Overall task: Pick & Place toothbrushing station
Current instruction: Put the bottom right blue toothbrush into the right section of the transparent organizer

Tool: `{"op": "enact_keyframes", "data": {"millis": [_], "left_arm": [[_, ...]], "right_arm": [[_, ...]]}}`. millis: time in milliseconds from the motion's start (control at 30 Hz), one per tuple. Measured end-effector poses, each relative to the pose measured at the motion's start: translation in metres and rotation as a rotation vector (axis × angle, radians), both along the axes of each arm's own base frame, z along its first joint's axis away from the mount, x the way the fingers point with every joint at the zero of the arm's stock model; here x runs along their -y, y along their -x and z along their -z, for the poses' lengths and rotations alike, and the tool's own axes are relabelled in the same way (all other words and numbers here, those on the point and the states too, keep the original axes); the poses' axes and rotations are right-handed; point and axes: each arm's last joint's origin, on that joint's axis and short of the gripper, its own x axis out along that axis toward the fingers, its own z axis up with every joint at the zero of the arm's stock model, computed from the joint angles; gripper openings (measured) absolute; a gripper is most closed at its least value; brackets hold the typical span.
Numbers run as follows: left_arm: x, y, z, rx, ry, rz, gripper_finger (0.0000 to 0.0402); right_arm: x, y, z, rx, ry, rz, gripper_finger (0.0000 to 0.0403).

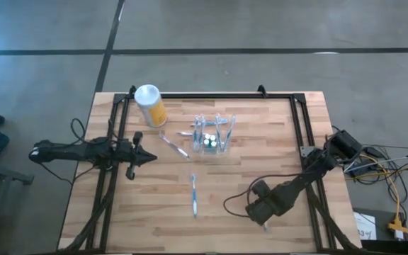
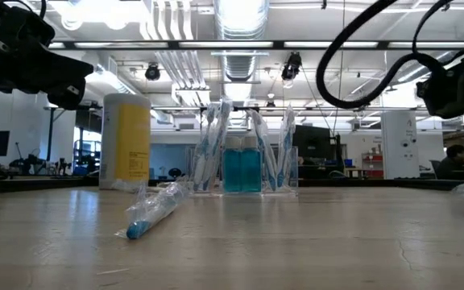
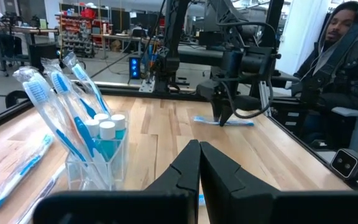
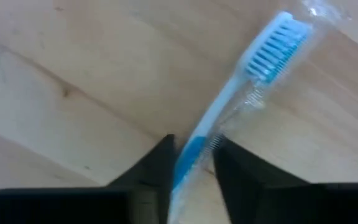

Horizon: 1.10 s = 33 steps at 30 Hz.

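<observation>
The left tool [image 1: 149,157] hovers over the surface [image 1: 275,170] with its fingers pressed together, holding nothing. Just beyond it stands a yellow canister [image 1: 150,105]. The toothbrushing station [image 1: 213,134] sits mid-surface, a clear holder with wrapped toothbrushes. A loose wrapped toothbrush [image 1: 194,194] lies nearer the front. At the front right, the right tool [image 4: 191,163] has narrowed its fingers around another wrapped toothbrush [image 4: 241,87].

- I work in a robotics lab: ceiling strip lights [image 2: 240,16] and ducts overhead.
- Shelves [image 3: 82,28], monitors [image 2: 312,143] and a seated person [image 3: 347,68] ring my desk [image 1: 275,170].
</observation>
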Motion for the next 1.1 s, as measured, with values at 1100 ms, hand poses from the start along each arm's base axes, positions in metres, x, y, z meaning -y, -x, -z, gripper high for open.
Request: {"op": "enact_keyframes", "data": {"millis": [1100], "left_arm": [[0.0,0.0,-0.002,0.017,-0.011,-0.005,0.0012]], "right_arm": [[0.054,0.027,-0.132,0.912,0.78,-0.52,0.0008]]}}
